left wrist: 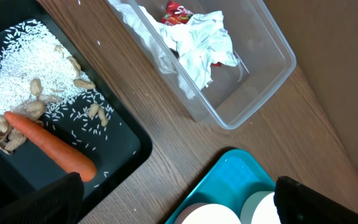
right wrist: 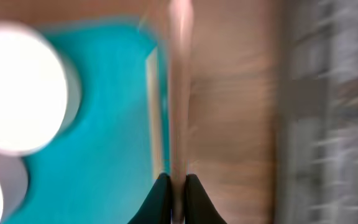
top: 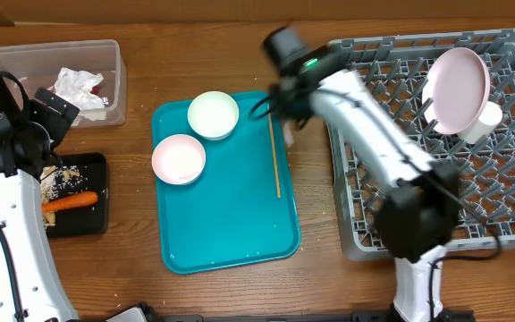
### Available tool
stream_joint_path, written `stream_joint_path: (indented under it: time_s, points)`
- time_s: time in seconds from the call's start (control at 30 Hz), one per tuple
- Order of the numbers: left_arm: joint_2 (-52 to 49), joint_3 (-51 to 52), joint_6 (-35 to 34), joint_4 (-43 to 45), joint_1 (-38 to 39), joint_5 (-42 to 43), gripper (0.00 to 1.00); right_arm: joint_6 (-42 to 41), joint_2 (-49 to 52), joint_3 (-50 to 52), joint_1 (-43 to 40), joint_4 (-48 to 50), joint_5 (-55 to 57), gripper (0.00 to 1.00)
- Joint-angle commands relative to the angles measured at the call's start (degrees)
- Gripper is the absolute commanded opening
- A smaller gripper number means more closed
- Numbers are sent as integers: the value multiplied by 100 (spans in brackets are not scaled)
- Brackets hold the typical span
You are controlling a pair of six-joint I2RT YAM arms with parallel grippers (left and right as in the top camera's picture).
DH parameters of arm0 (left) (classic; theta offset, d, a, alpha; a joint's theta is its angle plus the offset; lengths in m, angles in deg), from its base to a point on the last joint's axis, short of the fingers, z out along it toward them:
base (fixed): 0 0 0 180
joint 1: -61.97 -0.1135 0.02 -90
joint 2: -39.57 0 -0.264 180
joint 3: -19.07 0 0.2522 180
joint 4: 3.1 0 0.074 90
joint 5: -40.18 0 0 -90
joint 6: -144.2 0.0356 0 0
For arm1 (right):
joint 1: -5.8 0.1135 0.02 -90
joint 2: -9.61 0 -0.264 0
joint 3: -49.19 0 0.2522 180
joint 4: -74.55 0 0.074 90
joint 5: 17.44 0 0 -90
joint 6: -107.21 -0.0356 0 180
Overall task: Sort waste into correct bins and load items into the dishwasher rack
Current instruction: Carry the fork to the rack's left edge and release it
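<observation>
While the right gripper (right wrist: 174, 182) pinches one chopstick (right wrist: 180, 74) in nearly closed jaws just past the teal tray (top: 231, 224) edge, a second chopstick (top: 275, 156) lies on that tray; the left gripper (left wrist: 179, 199) jaws gape wide, empty.

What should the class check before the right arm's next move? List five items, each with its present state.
1. Right gripper shut on the held chopstick: ok.
2. Grip secure: cannot tell, the wrist view is blurred.
3. Second chopstick lying flat on the teal tray: ok.
4. Free slots in the dishwasher rack: ok.
5. Left gripper open and empty: ok.
</observation>
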Motion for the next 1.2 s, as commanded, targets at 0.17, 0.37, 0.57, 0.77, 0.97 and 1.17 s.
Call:
stream_joint_path:
  time_s: [0.17, 0.37, 0.57, 0.77, 0.97, 1.17]
  points:
    - [15, -20, -61, 4, -20, -81, 100, 1598, -446, -173, -1515, -26, -221, 4]
    - [15, -20, -59, 4, -20, -81, 100, 2087, -402, 267, -2085, 433, -1071, 4]
    - [15, -20, -59, 2, -20, -81, 100, 2079, -308, 1078, -2031, 1088, -1217, 7]
    - [15, -20, -59, 2, -20, -81, 100, 2081, -219, 1211, -2015, 1215, -1327, 32]
    - [15, -20, -59, 4, -20, -81, 100, 1897, -236, 966, -2015, 702, -1325, 82]
    - [15, -20, -59, 4, -20, -79, 100, 1228, -649, 431, -1714, 227, -1613, 82]
